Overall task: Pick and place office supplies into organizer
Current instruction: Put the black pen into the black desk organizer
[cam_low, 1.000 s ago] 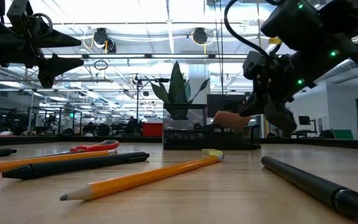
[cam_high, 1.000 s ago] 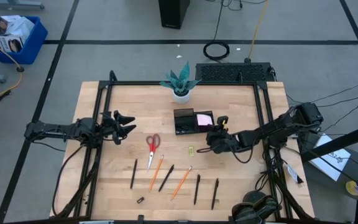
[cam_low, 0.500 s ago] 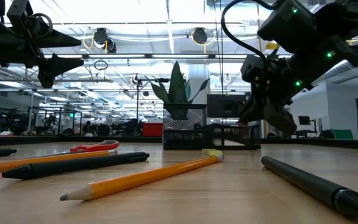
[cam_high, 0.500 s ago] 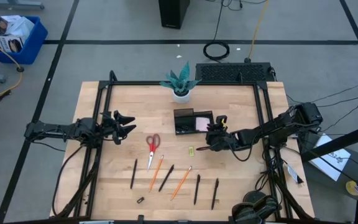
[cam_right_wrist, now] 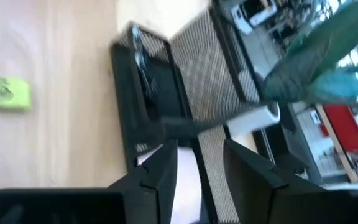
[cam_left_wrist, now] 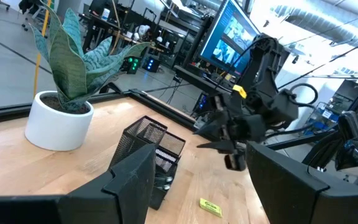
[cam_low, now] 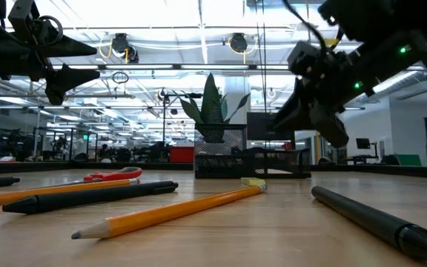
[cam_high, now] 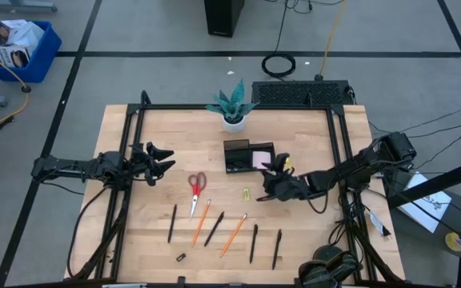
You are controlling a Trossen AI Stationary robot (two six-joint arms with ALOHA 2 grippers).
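Note:
The black mesh organizer (cam_high: 237,157) stands mid-table, and a pink sticky-note pad (cam_high: 262,158) lies in its lower compartment. My right gripper (cam_high: 267,182) hovers open and empty just near-right of it, its fingers (cam_right_wrist: 158,169) pointing at the organizer's mesh wall (cam_right_wrist: 154,93). My left gripper (cam_high: 165,162) waits open at the table's left, above the wood. Flat on the table are red-handled scissors (cam_high: 197,190), black pens (cam_high: 214,228), orange pencils (cam_high: 233,234), a yellow-green eraser (cam_high: 246,193) and a black clip (cam_high: 181,258).
A white pot with a teal plant (cam_high: 232,110) stands behind the organizer at the far edge. A black frame (cam_high: 338,144) runs along the table's sides. Bare wood lies between the organizer and the scissors.
My right gripper has opened and let go of the pink pad, which now lies in the organizer's lower compartment. The gripper has then drawn back toward the near edge, risen a little and tipped closer to level.

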